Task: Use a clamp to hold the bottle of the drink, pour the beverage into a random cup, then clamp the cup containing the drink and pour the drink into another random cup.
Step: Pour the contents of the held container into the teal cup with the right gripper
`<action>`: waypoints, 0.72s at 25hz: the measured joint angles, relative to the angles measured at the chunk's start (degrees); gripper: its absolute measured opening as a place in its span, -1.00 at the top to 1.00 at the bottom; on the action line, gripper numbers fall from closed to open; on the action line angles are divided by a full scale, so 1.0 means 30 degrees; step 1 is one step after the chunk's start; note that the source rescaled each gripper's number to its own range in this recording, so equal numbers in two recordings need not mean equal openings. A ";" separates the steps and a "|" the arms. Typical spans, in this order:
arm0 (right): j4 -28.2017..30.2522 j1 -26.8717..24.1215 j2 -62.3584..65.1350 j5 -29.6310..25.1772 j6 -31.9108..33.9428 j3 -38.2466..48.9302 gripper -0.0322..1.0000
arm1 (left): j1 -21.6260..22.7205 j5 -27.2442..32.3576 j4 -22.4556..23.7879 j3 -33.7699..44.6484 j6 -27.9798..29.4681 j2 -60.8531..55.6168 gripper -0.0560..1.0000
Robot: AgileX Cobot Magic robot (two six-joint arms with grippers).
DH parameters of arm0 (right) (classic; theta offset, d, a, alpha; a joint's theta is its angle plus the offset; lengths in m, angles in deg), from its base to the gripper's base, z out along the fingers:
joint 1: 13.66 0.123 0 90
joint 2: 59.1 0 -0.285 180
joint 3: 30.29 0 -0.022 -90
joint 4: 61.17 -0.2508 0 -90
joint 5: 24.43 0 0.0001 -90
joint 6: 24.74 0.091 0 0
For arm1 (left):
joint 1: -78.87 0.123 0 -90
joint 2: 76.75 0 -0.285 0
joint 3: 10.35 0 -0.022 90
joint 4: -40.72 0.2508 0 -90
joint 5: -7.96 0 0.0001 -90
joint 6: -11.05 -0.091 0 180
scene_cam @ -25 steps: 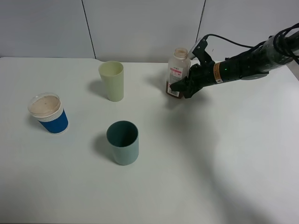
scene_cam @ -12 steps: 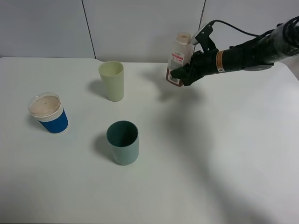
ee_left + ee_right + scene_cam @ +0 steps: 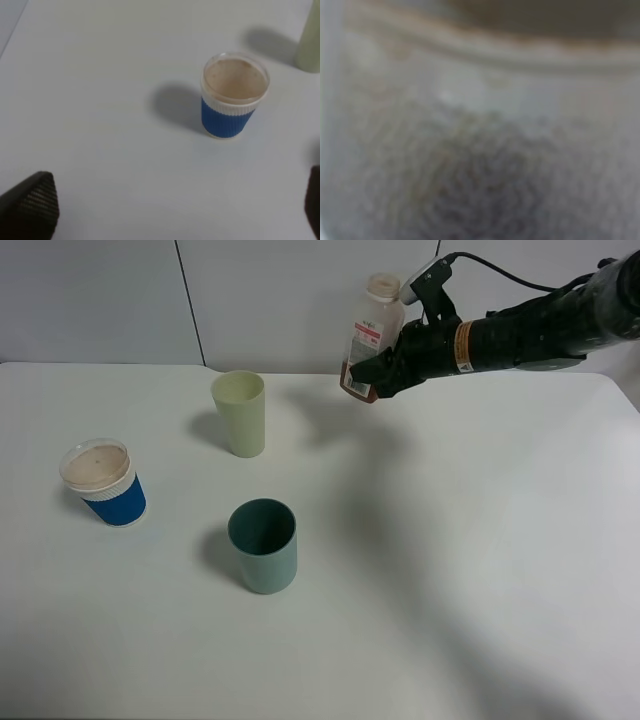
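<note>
The right gripper [image 3: 385,372] was clamped on the bottle [image 3: 366,338], held tilted above the far bench [image 3: 480,540], right of the pale green cup [image 3: 240,412]. The left gripper [image 3: 172,207] gaped wide, empty, near the blue cup [image 3: 232,97].

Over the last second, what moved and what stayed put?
The right gripper, shut on the bottle, raised it higher above the table and carried it left, toward the pale green cup. Nothing was released. The pale green cup, the dark teal cup and the blue lidded cup stayed where they were.
</note>
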 joint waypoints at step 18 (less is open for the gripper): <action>-0.1869 0.2533 0.0997 -0.1784 0.0616 0.0000 0.90 | 0.0000 0.0000 0.0000 0.0000 -0.0022 0.0000 -1.00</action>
